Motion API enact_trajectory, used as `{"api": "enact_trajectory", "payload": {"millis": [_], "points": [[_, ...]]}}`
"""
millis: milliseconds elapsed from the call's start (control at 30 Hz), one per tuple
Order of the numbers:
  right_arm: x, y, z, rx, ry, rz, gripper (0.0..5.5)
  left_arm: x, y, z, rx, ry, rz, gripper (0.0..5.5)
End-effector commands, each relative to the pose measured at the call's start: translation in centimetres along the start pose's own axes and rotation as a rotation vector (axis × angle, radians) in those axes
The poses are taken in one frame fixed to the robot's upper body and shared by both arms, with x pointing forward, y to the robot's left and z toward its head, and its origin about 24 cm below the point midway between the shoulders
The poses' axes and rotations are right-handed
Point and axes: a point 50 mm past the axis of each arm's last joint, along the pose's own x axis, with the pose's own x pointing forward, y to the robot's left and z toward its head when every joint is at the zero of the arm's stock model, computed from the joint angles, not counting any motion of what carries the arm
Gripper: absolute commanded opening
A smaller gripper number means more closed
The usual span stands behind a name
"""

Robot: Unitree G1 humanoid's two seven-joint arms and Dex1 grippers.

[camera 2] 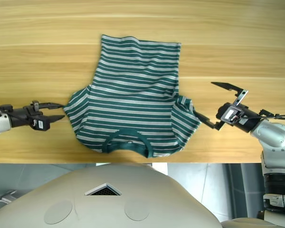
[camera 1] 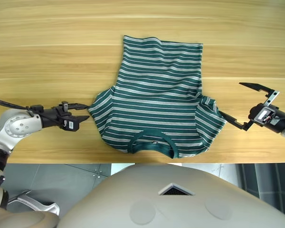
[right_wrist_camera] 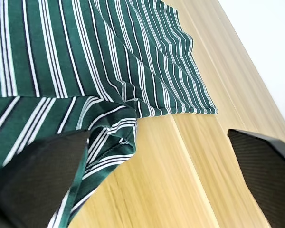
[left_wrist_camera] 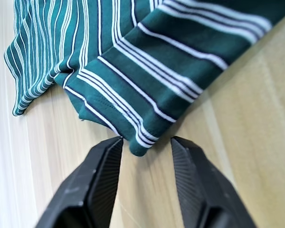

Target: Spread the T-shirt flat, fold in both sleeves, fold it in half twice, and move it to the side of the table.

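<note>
T-shirt point(camera 1: 156, 99): lying on table point(camera 1: 38, 47).
Left gripper point(camera 1: 87, 111): gaping narrowly at T-shirt's left sleeve point(camera 1: 99, 102).
Right gripper point(camera 1: 231, 99): gaping wide beside T-shirt's right sleeve point(camera 1: 211, 114).

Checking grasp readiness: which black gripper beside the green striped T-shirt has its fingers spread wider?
The right gripper: its fingers gape far apart, while those of the left gripper stand close together.

Table point(camera 1: 47, 42): light wood, grain running side to side, long seams between the boards. Floor point(camera 1: 71, 185): grey tiles with darker joints, seen past the table's near edge. Plain pale surface point(right_wrist_camera: 270, 28) beyond the table's far edge; wall or backdrop, cannot tell.
</note>
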Motion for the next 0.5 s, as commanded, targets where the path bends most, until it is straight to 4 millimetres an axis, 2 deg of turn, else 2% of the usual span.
{"api": "enact_trajectory", "payload": {"millis": [33, 267, 500], "points": [[0.25, 0.0, 0.31, -0.008, -0.018, -0.001, 5.4, 0.93, -2.77, -0.94, -0.037, 0.071, -0.142, 1.25], [0.34, 0.1, 0.34, -0.007, -0.022, 0.002, 5.4, 1.12, -2.71, -1.12, -0.032, 0.068, -0.131, 0.11], [0.45, 0.18, 0.31, -0.003, -0.025, 0.0, 5.4, 1.37, -2.68, -0.39, -0.036, 0.013, -0.112, 0.02]]}}
